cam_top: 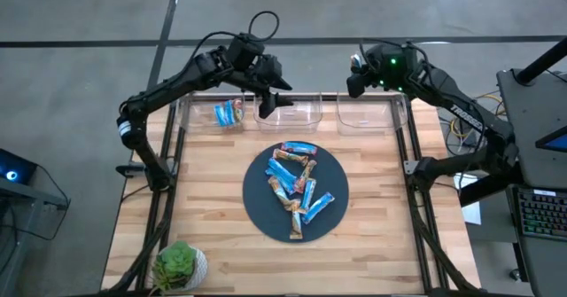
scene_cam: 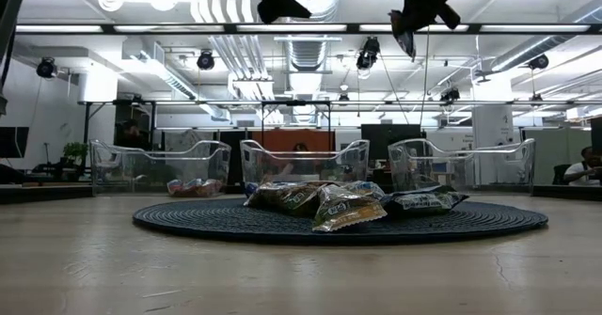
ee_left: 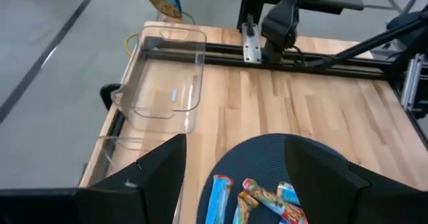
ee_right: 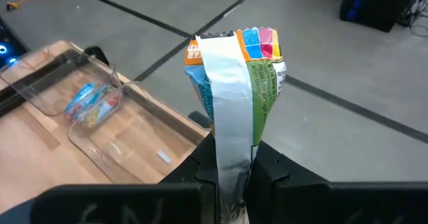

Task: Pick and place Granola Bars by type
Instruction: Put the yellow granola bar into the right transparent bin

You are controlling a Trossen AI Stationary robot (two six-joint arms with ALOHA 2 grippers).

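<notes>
Shiny wrapped bar [ee_right: 234, 83] pinched tight in the right gripper [ee_right: 231, 164] above the right bin [cam_top: 365, 113]; left gripper [ee_left: 234, 177] spread wide, empty, over the middle bin [cam_top: 288, 111].

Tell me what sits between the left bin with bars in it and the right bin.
A third clear bin, the middle one, with the open left tool above it. The high view shows left bin and right bin flanking it.

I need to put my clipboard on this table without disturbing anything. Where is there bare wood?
Free: wood on both sides of the dark round mat, and the front strip right of the potted plant. Crowded: the mat's granola bars and the back edge with three clear bins under both arms.
</notes>
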